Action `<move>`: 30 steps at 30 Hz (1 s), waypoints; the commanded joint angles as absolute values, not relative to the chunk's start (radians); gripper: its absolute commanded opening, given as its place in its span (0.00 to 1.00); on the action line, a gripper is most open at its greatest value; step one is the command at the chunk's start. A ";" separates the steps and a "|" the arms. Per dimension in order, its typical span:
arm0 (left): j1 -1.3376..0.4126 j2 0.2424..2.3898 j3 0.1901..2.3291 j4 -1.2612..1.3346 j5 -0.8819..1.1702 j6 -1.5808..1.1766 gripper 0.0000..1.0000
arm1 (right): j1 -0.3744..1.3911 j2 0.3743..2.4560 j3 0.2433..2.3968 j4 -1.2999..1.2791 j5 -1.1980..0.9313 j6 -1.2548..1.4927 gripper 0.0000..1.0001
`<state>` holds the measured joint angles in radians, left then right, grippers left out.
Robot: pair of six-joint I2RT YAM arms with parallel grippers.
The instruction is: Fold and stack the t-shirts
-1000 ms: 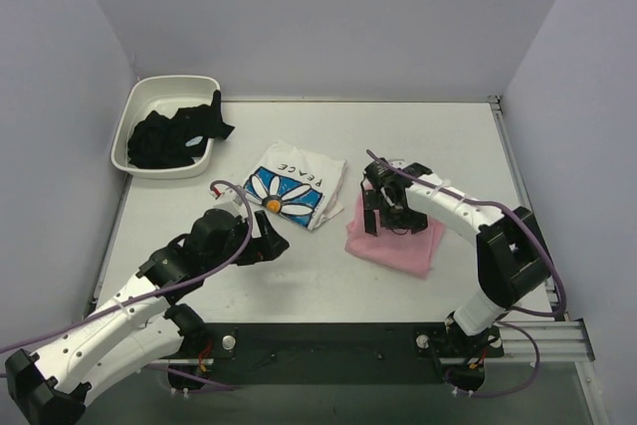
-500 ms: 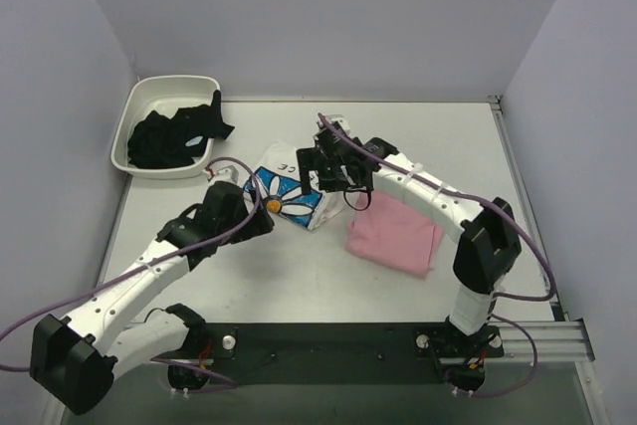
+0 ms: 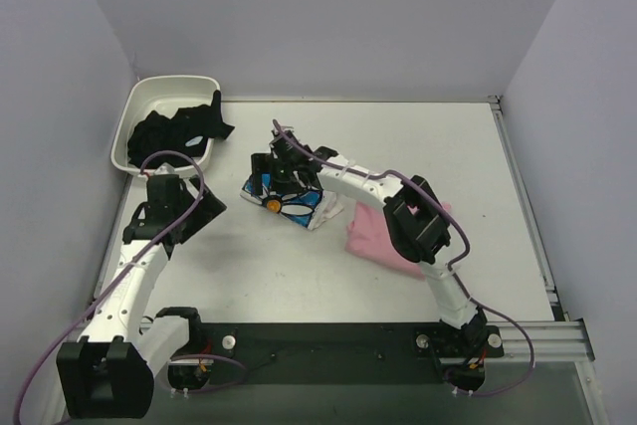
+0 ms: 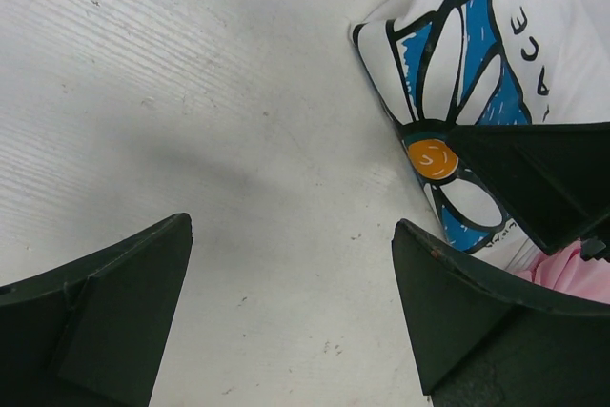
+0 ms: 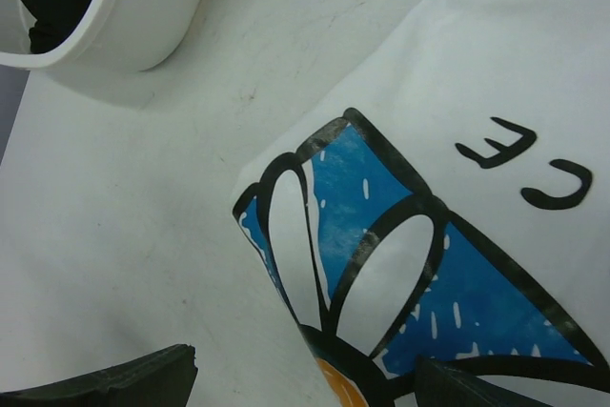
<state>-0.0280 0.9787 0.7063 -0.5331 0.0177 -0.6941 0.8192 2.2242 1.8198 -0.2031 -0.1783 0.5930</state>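
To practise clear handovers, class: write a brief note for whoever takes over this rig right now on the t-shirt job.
Left hand: open, empty, above bare table left of the daisy shirt.
Right hand: open, empty, over the daisy shirt.
Pink shirt lies just right of it; both look folded.
Left to do: stack them.

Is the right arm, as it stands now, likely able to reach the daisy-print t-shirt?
Probably yes: the right pincer hangs open just above the daisy-print t-shirt, with nothing between them; the left pincer is off to its side.
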 commanded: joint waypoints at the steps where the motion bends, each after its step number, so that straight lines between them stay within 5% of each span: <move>1: -0.006 0.946 0.695 -0.502 0.092 -0.638 0.96 | 0.827 2.229 1.830 -0.068 -0.250 0.626 1.00; 13: -0.006 1.017 0.661 -0.468 0.100 -0.661 0.96 | 0.862 2.134 1.407 0.039 -0.347 0.542 1.00; 24: -0.006 1.034 0.657 -0.442 0.132 -0.666 0.96 | 0.931 1.996 1.230 -0.086 -0.394 0.443 1.00; 30: -0.161 1.086 0.571 -0.379 0.115 -0.730 0.96 | 0.962 1.928 1.201 -0.106 -0.370 0.423 1.00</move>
